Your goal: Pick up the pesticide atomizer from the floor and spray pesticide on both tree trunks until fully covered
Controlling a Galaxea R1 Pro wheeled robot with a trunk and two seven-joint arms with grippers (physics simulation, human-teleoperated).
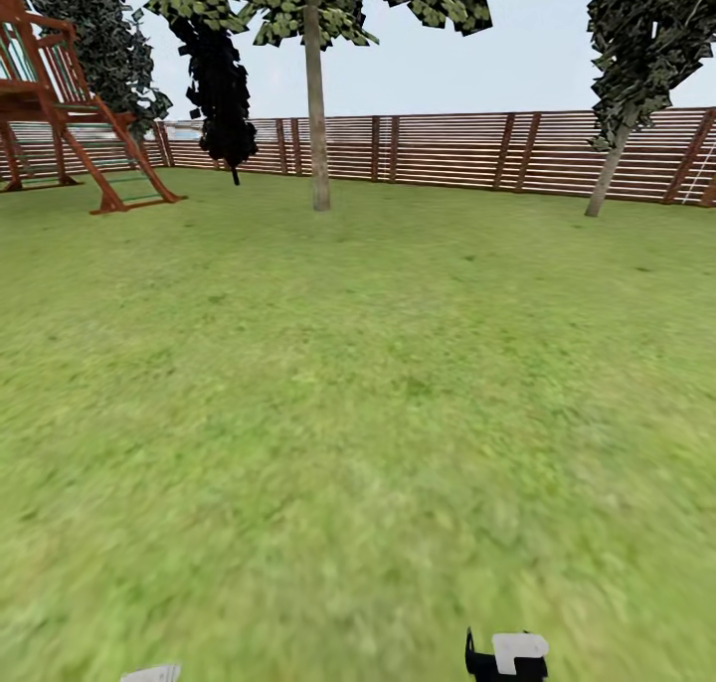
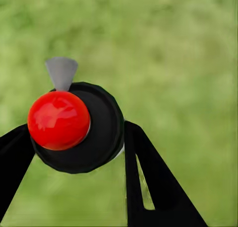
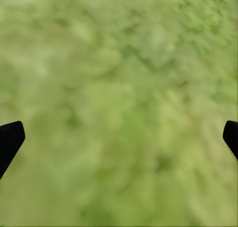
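The pesticide atomizer (image 2: 79,125) is sitting between the left gripper's (image 2: 79,152) two black fingers, seen end-on from above in the left wrist view: a red round cap on a black disc, with a small grey nozzle sticking out sideways from the rim. Its long axis is running away from the camera toward the grass (image 2: 178,48), so the body below the disc is hidden and its length is hard to judge. The fingers are closing in on either side of the black disc, one touching its edge, the other pressed just beside it, pinching it.

The right gripper (image 3: 119,137) is standing spread wide, only the two dark fingertips (image 3: 10,140) peeking in at the frame edges, with nothing but blurry lawn between them.

From the head view, a tree (image 1: 316,95) with a straight grey-brown trunk is standing well ahead on the lawn (image 1: 358,384), before the slatted wooden fence (image 1: 447,150). Another tree (image 1: 636,76) is leaning by the fence farther right, its crown cut off. A red-brown wooden play frame (image 1: 70,115) is standing at the far left. At the bottom edge a black-and-white part of the robot (image 1: 507,655) is poking in, mostly cut off.
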